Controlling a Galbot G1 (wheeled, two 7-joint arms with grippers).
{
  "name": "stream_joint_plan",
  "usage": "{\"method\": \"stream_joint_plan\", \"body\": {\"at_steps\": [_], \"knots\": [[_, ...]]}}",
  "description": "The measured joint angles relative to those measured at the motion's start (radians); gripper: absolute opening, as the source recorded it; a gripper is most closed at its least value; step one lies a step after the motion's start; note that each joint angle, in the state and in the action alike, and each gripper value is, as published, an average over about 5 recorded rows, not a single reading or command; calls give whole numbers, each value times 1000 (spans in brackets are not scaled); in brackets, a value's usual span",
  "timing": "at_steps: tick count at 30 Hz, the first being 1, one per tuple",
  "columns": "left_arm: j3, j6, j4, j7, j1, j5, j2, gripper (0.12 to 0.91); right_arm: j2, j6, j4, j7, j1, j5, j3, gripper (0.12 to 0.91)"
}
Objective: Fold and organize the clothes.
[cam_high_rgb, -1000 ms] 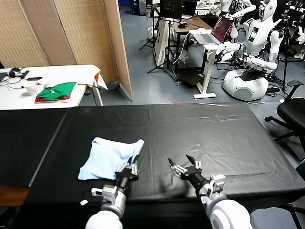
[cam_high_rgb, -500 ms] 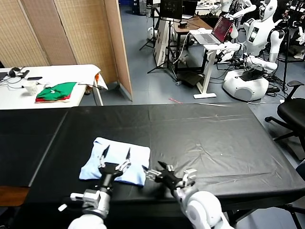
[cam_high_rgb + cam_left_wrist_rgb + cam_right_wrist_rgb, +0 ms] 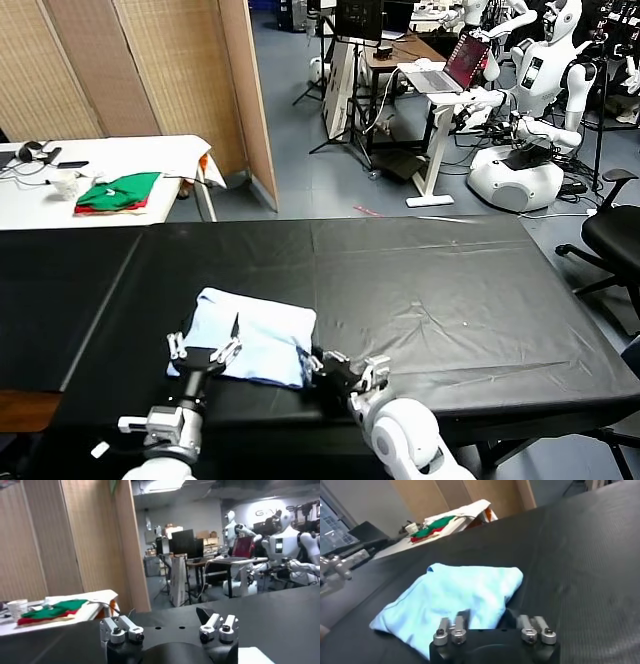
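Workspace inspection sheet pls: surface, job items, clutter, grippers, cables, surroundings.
Surface: black table, cover lightly creased.
Job's things: light-blue T-shirt, folded into a compact bundle, lying on the table's near left part.
Clutter: nothing seen on the black table.
Grippers: left gripper open, at the shirt's near left edge; right gripper open, at the shirt's near right corner. Neither holds fabric.
Cables: a dark cable on the white side table.
Surroundings: green and red folded garments on that side table; wooden screens; other robots, a laptop and an office chair behind.
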Motion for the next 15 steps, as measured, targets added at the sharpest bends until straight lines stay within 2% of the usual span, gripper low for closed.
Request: {"method": "stream_joint_plan", "body": {"at_steps": [3,5,11,15], "knots": [[-4,1,6,0,0,-5,-5,907,-11,-23,26,-3,-9,-5,26,195],[-3,3,12,0,-3,-8,-5,907,-25,-49,44,-13,-8,-11,50,157],[1,8,25,0,-2,-24,-3,907,-98,-117,59,-50,25,-21,113,150],[-1,22,28,-3,7,-41,-6,907,-148,-132,56,-59,48,-45,132,152]]}}
